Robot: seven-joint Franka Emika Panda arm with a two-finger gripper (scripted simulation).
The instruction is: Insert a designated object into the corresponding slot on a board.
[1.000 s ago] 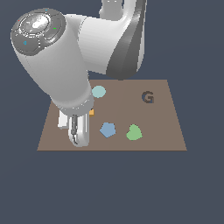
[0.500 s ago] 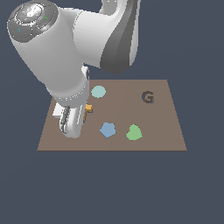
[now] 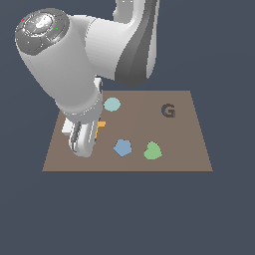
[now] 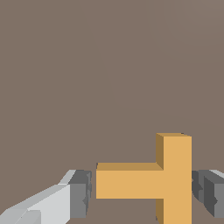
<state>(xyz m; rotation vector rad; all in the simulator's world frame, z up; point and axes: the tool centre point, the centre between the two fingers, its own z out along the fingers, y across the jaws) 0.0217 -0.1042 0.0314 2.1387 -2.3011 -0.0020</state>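
Orange block [image 4: 144, 183] sits on the board [image 3: 189, 149] at 9 o'clock, between our gripper's [image 4: 142, 192] wide-open fingers [image 4: 78, 192]. Since a second ago we've dropped lower with it, so this looks like the placing. G slot [image 3: 169, 110] lies well apart at 2 o'clock.

A flat brown board [image 3: 184, 144] carries a pale teal round piece [image 3: 112, 104], a blue pentagon [image 3: 122, 148] just beside a green heart-like piece [image 3: 152, 151], an orange letter-shaped block [image 3: 100, 129] partly hidden by the arm, and a dark G-shaped slot [image 3: 169, 111] well apart.
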